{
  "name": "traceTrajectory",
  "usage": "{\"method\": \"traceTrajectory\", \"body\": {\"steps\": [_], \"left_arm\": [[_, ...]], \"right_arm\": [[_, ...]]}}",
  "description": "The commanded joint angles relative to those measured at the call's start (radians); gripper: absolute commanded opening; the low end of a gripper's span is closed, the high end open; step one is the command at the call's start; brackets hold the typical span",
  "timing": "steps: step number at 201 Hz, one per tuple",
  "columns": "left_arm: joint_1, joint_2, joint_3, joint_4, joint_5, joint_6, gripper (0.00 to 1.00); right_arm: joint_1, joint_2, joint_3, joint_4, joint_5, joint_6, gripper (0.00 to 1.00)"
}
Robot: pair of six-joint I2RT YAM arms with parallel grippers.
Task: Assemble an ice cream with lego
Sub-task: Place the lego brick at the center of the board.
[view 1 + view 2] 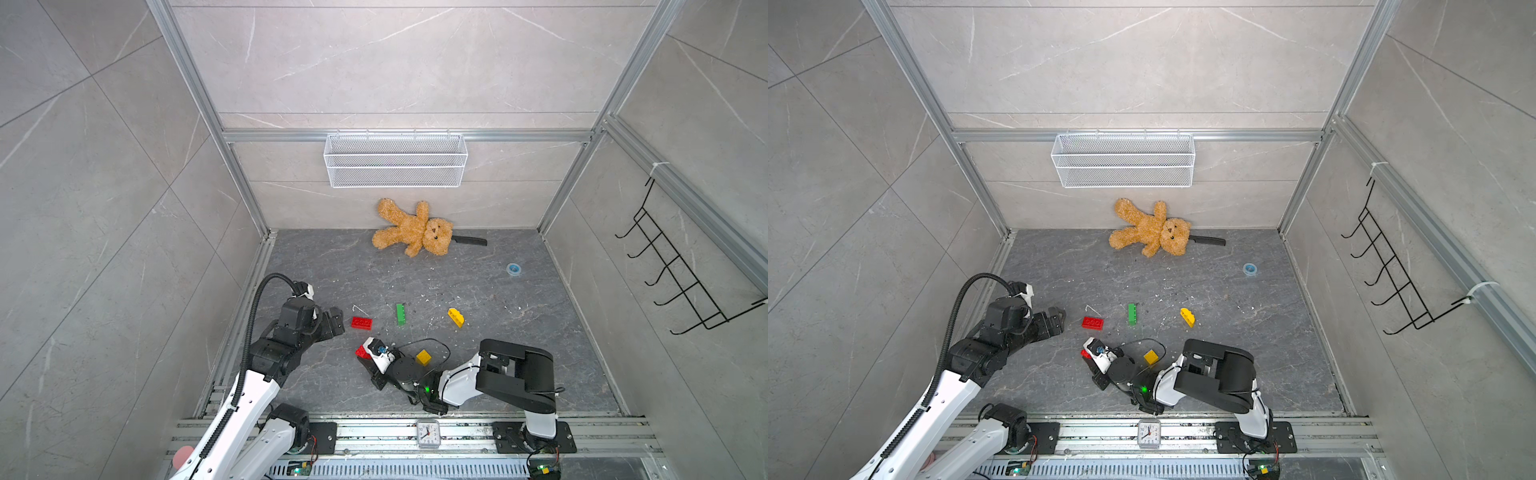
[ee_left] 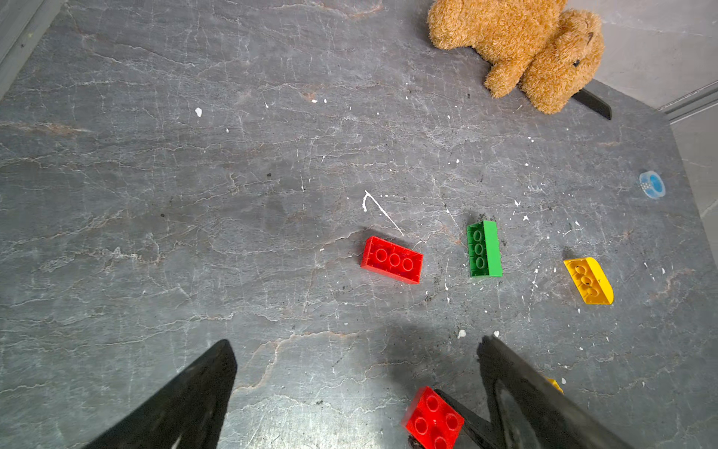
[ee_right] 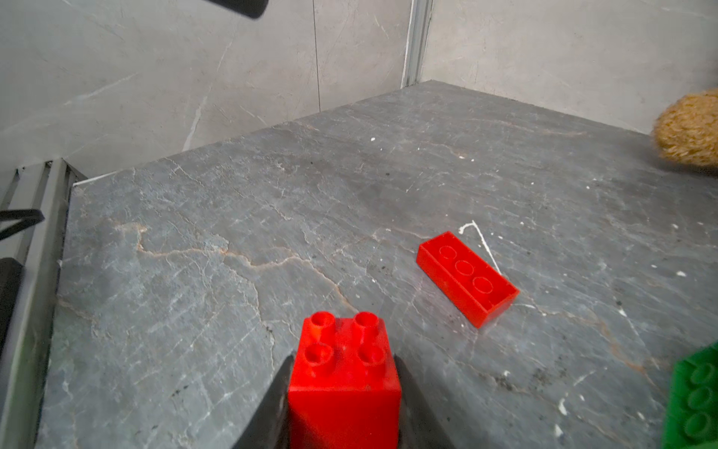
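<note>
While no two bricks were joined yet, all the lego but the square red brick lay scattered on the dark slate table (image 1: 540, 291), so I judge that the ice cream was only at its beginning. In both top views the teddy bear (image 1: 409, 230) lay at the 12 o'clock edge, well apart from the work and probably of no use for it.

The left gripper (image 1: 337, 321) hovered at 9 o'clock with its fingers spread wide and nothing between them. It pointed at the long red brick (image 1: 361, 323) just beside it, perhaps ready to take that one.

The right gripper (image 3: 344, 364), at about 7 o'clock, pinched the square red brick (image 2: 433, 421) by two opposite side walls. This left the four studs free, which I think is sensible, because another brick must be pressed onto them. This brick was clear of the table.

Near the centre lay the long green brick (image 1: 400, 313), on its side with the hollow face toward 9 o'clock. The long red brick seemed turned upside down, so it would need turning before stacking. The rounded yellow brick (image 1: 456, 317), a little toward 3 o'clock, also showed its hollow side. The square yellow brick (image 1: 423, 357) sat at 6 o'clock, just beside the right wrist. A small blue tape roll (image 1: 514, 269) rested at 2 o'clock.
</note>
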Motion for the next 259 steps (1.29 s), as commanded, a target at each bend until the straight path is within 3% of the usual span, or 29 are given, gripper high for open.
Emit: {"method": "traceTrajectory", "body": {"steps": [1, 60, 109, 177, 190, 206, 227, 240, 259], "left_arm": [[0.001, 0.014, 0.01, 0.045, 0.022, 0.003, 0.99], [0.001, 0.028, 0.005, 0.07, 0.005, 0.021, 0.99], [0.001, 0.033, 0.009, 0.065, 0.013, 0.02, 0.99], [0.0, 0.013, 0.015, 0.031, -0.004, 0.018, 0.99], [0.001, 0.011, 0.014, 0.028, -0.007, 0.019, 0.99], [0.002, 0.01, 0.022, 0.01, -0.028, 0.023, 0.99], [0.001, 0.024, 0.07, -0.054, -0.07, 0.008, 0.99], [0.003, 0.025, 0.1, -0.089, -0.085, -0.004, 0.99], [0.007, -0.001, 0.109, -0.094, -0.093, -0.013, 0.99]], "right_arm": [[0.004, 0.026, -0.002, 0.036, 0.009, 0.016, 0.32], [0.004, 0.063, 0.018, -0.009, -0.009, 0.025, 0.32], [0.009, 0.124, -0.013, 0.104, 0.003, 0.03, 0.35], [0.031, 0.092, -0.056, 0.068, 0.066, 0.016, 0.73], [0.038, 0.059, -0.051, 0.032, 0.085, 0.009, 0.76], [0.043, -0.038, -0.007, -0.151, 0.102, 0.021, 0.76], [0.038, -0.173, 0.163, -0.624, 0.07, 0.084, 0.76], [0.02, -0.237, 0.295, -0.957, -0.05, 0.092, 0.76], [-0.057, -0.303, 0.412, -1.263, -0.234, 0.126, 0.76]]}}
